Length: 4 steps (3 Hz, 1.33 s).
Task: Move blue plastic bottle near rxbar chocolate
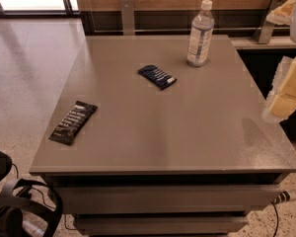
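Gripper (278, 58) is held right of the blue plastic bottle (200, 33), apparently spread and empty; rxbar chocolate (73, 122) is laid well apart, front-left of it.

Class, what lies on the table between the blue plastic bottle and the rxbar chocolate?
A dark blue bar wrapper, in the camera view; the gripper hangs at the right edge of the table.

tool (277, 58) | at right edge of view | fingers (289, 85) spread apart | gripping nothing
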Each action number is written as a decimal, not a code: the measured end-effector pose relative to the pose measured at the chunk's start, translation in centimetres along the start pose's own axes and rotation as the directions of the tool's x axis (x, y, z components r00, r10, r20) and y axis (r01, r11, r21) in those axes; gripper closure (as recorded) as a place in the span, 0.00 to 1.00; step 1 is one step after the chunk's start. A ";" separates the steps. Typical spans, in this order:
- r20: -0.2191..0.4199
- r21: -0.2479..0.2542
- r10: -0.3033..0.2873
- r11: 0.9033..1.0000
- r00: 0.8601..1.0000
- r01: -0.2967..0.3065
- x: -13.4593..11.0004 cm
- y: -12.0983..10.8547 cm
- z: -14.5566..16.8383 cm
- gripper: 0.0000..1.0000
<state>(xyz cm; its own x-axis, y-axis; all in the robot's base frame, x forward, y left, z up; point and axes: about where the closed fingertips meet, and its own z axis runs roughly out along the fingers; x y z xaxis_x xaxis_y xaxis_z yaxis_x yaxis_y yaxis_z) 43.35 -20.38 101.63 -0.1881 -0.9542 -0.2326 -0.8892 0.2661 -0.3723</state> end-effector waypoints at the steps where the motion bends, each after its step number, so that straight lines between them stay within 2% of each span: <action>1: 0.000 0.000 0.000 1.000 1.000 0.000 0.0 0.0 0.0 0.00; 2: 0.043 0.034 0.043 0.998 0.998 -0.044 0.9 -1.8 -0.1 0.00; 3: 0.155 0.106 0.135 0.983 0.979 -0.152 3.6 -5.6 -0.3 0.00; 4: 0.299 0.160 0.221 0.947 0.928 -0.277 6.1 -9.6 -0.2 0.00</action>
<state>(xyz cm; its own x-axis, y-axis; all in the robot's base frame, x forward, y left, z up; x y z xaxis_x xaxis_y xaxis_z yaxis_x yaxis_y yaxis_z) 50.70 -28.79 103.97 -0.2469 -0.7861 -0.5667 -0.7232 0.5387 -0.4322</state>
